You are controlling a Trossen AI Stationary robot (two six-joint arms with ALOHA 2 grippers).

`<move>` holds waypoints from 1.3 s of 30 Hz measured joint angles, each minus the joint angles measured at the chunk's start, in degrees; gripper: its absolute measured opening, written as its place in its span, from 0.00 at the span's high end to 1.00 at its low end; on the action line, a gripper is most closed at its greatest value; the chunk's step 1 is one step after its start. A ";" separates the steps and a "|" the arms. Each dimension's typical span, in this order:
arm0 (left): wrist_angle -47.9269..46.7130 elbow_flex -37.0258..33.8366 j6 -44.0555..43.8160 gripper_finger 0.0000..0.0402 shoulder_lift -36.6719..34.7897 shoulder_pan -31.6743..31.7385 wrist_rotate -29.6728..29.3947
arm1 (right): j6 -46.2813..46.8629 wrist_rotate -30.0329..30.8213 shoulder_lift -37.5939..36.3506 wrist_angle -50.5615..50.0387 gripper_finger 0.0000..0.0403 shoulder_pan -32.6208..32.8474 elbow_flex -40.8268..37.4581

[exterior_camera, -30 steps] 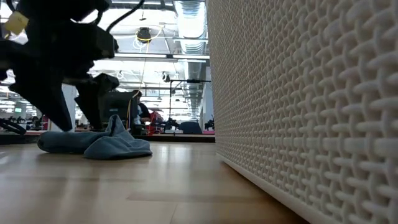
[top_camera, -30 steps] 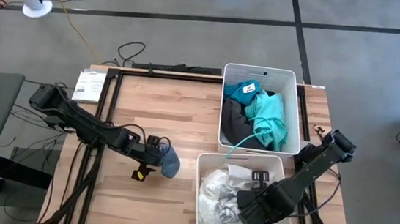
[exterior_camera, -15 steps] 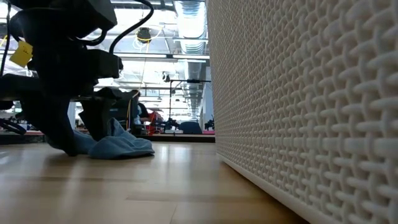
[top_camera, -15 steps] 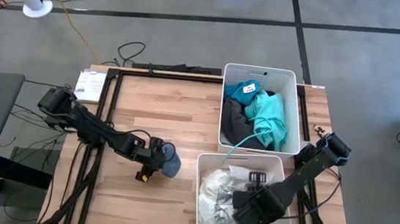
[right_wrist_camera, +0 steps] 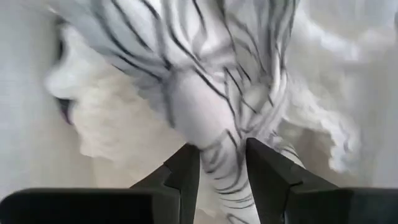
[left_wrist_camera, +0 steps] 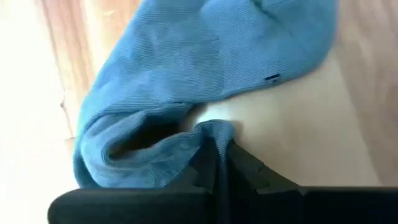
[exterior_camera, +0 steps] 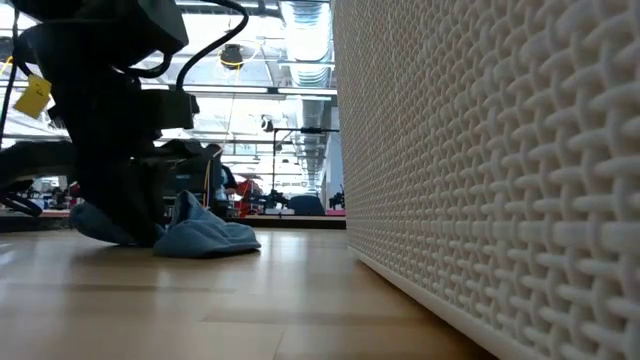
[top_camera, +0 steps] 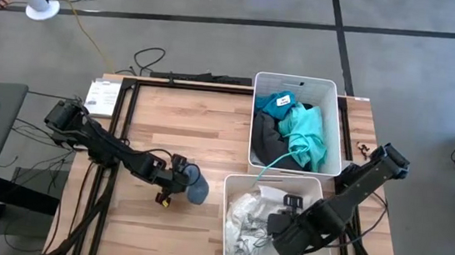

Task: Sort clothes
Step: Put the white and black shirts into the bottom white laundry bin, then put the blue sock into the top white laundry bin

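Grey-blue garment (top_camera: pixel 195 187) pinched in left end effector (left_wrist_camera: pixel 219 163), on table (top_camera: pixel 169 122).

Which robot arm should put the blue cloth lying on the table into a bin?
Probably the left. Its left gripper is already pinched shut on a fold of the grey-blue garment on the wooden table. The right gripper is busy over the near bin, fingers around the white leaf-print garment.

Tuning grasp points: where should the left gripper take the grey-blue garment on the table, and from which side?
Probably the raised fold at the edge of the grey-blue garment, approached from above. It lies crumpled on the bare table, so that ridge is its only pinchable part. The left gripper is shut on such a fold.
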 joint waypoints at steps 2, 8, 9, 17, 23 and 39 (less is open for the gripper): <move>-0.02 -0.03 0.53 0.98 0.02 0.01 -0.98 | -1.04 0.50 -0.87 1.90 0.65 0.38 0.00; -0.75 1.38 2.55 0.99 0.18 0.10 -1.74 | -3.15 4.96 -3.48 5.24 0.65 1.34 0.00; -0.86 1.83 3.03 0.99 0.20 0.13 -1.85 | -3.50 5.95 -3.79 5.76 0.65 1.58 0.00; -4.00 6.97 7.24 1.00 0.15 0.15 -3.90 | -13.93 14.68 -4.39 12.37 0.65 1.01 0.00; -10.15 12.67 10.31 1.00 -2.25 -0.06 -7.85 | -24.10 19.45 -4.09 19.19 0.65 -2.48 -0.02; -9.35 18.72 13.68 1.00 -28.05 -1.45 -9.61 | -39.45 19.94 -3.65 32.98 0.62 -15.69 -0.02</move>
